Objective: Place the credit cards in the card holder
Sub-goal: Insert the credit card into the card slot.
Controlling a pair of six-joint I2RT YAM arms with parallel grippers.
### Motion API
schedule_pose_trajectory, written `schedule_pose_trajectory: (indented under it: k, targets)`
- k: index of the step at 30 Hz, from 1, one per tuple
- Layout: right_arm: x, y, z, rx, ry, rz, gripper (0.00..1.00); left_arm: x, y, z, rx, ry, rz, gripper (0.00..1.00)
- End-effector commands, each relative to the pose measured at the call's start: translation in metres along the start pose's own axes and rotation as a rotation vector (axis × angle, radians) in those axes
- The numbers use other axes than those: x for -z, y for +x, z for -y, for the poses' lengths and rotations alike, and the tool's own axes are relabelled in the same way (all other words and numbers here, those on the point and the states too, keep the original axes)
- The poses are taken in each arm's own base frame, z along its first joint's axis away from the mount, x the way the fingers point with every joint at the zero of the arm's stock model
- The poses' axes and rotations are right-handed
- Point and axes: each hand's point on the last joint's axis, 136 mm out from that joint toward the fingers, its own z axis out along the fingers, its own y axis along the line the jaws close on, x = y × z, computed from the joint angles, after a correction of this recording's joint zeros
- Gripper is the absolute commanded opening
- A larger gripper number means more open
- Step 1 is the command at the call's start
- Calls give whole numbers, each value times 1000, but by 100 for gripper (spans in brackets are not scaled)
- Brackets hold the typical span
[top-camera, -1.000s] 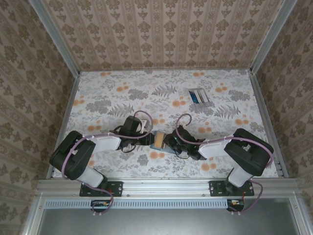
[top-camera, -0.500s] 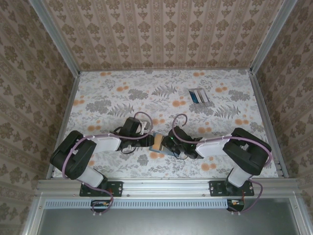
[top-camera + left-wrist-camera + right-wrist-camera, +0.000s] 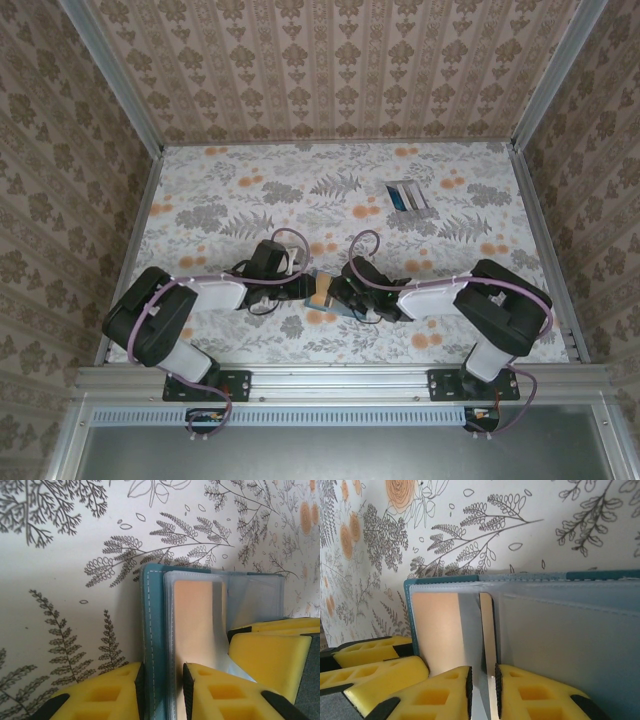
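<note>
Progress: one orange-tan card (image 3: 192,615) appears seated in a clear pocket of the card holder (image 3: 152,630). The holder lies open on the surface (image 3: 250,190) between my two arms, near their grippers. My left fingers (image 3: 127,682) are open around its teal cover edge, and my right fingers (image 3: 460,682) are part open over the card in its pocket. Outstanding: the other credit cards (image 3: 405,196) sit well apart at the far right. Clearance: the surface is open around the holder and the walls are distant, but my wrists crowd each other.

Robot test enclosure, wallpapered walls (image 3: 330,70), aluminium frame (image 3: 340,378)
</note>
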Motion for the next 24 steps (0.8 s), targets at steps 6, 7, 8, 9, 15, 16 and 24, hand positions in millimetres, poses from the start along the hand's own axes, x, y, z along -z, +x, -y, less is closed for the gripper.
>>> schedule_pose_trajectory:
  k: [6,7,8,9,15,16,24]
  targets:
    - [41,-6,2,173,53,20,33,24,2,4,-3,-33,9,48]
    - [47,-8,3,191,69,25,35,28,0,4,-9,-44,21,50]
    - [52,-10,3,210,86,30,36,32,-3,5,-17,-52,33,50]
    - [54,-11,8,227,120,29,38,35,-4,4,-22,-64,40,51]
    - [84,-25,23,384,305,41,44,42,4,-7,-33,-131,14,56]
    - [85,-25,24,403,326,37,45,41,7,-8,-32,-136,-4,56]
    - [73,-19,52,502,545,5,65,33,19,-9,-33,-125,-82,56]
